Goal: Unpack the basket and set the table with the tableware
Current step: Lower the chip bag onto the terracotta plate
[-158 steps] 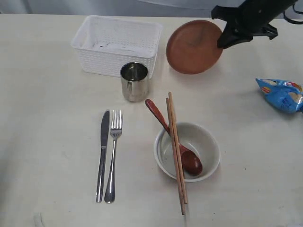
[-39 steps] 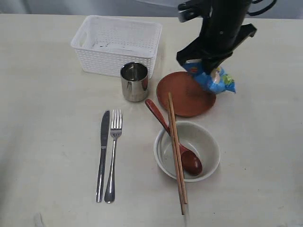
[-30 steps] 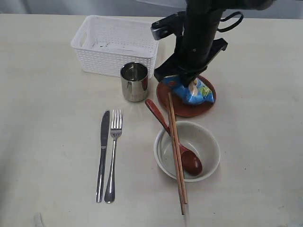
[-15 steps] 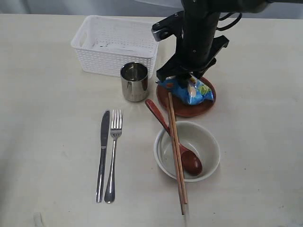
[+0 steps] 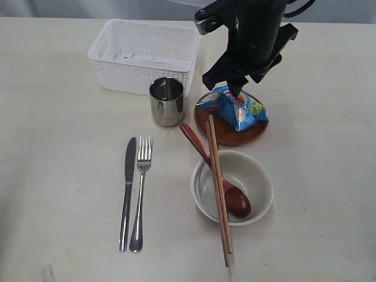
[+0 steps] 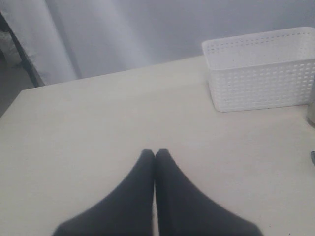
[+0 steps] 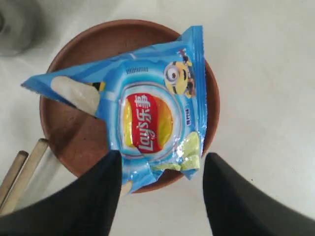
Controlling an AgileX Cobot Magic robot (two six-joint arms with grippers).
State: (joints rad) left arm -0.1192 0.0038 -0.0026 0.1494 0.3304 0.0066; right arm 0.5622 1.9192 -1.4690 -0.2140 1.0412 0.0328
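**A setting almost complete**

The right gripper [image 7: 161, 158], fingers spread wide and empty, is seen over the light, crinkly snack bag [image 5: 234, 107] lying on the brown plate [image 5: 241, 138], right of centre. The left gripper [image 6: 155, 156] is pressed closed, empty. The basket [image 5: 141, 76], upper left, appears empty; the spoon [image 5: 237, 201] is cradled in the bowl [image 5: 257, 173]. The stiff plate is judged best taken by its rim.

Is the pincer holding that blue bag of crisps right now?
No: the right pincer stands open, and the Lay's crisp bag lies loose on the brown plate.
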